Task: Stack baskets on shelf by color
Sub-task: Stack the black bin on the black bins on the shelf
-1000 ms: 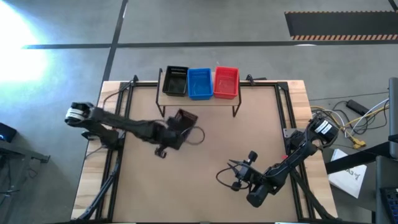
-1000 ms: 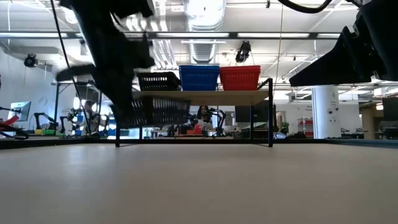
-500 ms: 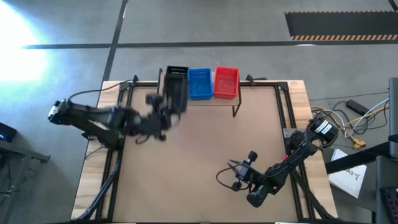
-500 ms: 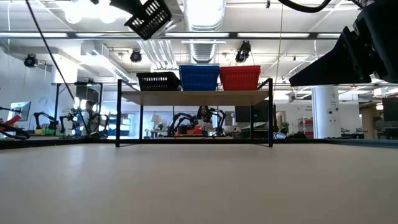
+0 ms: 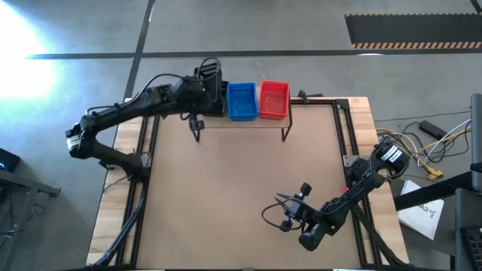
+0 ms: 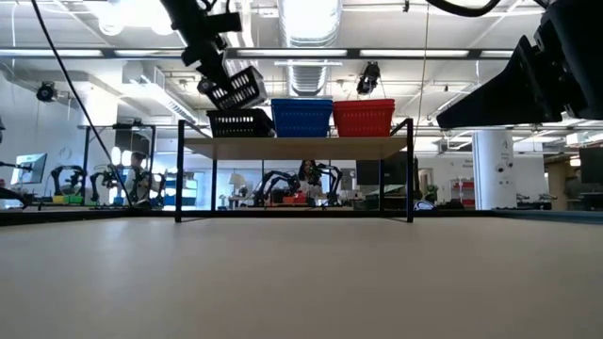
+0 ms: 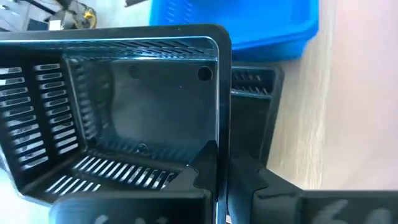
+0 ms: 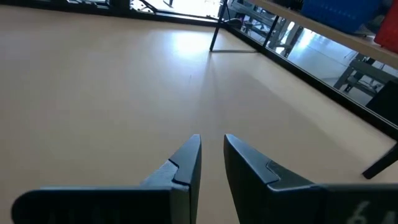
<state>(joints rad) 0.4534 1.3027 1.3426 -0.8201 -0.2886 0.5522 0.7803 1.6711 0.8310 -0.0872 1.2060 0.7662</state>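
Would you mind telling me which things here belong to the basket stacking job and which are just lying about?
Part of the job:
- held black basket, gripped by the left end effector
- black basket on the shelf
- blue basket
- red basket

Just lying about:
- cables off the table's right edge
- right end effector, idle with nothing between its fingers
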